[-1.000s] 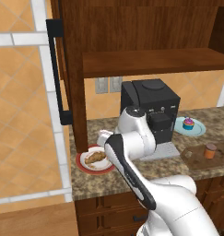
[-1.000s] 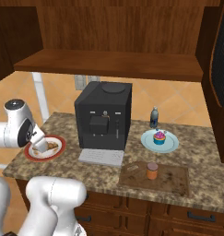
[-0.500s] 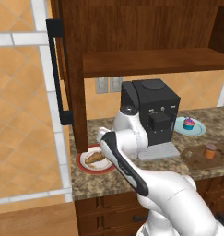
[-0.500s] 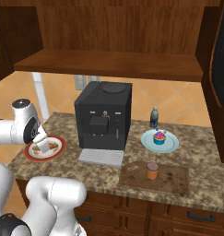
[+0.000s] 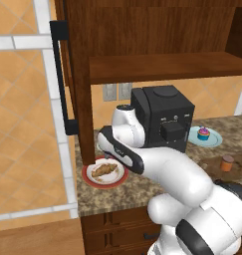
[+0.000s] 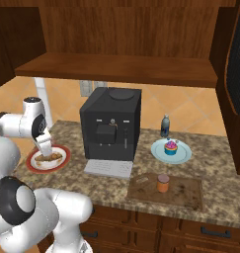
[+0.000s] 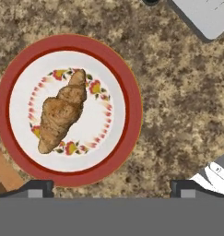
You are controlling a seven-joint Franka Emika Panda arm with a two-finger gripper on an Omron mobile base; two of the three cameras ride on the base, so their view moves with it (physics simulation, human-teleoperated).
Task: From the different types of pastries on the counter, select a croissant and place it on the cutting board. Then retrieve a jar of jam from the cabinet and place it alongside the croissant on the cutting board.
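Gripper hanging wide open over the croissant plate, nothing grabbed

Taking the coffee machine [image 6: 110, 126] as the landmark and going near to far: closest to the robot, the cutting board [image 6: 183, 191] lies in front and to the right of it on the counter [image 6: 215, 158], with the jar of jam [image 6: 163, 183] standing upright on it. To the left of the machine is the red-rimmed plate [image 7: 127, 138] holding the croissant [image 7: 61, 112], and the gripper [image 7: 111, 188] hovers above that plate with its jaws spread, not touching the pastry. Further back, right of the machine, the cupcake [image 6: 171, 147] is on a light blue plate [image 6: 183, 154], with a small dark bottle [image 6: 165, 125] behind it. The cabinet [image 5: 82, 79] hangs above the machine, reaching to both sides of it
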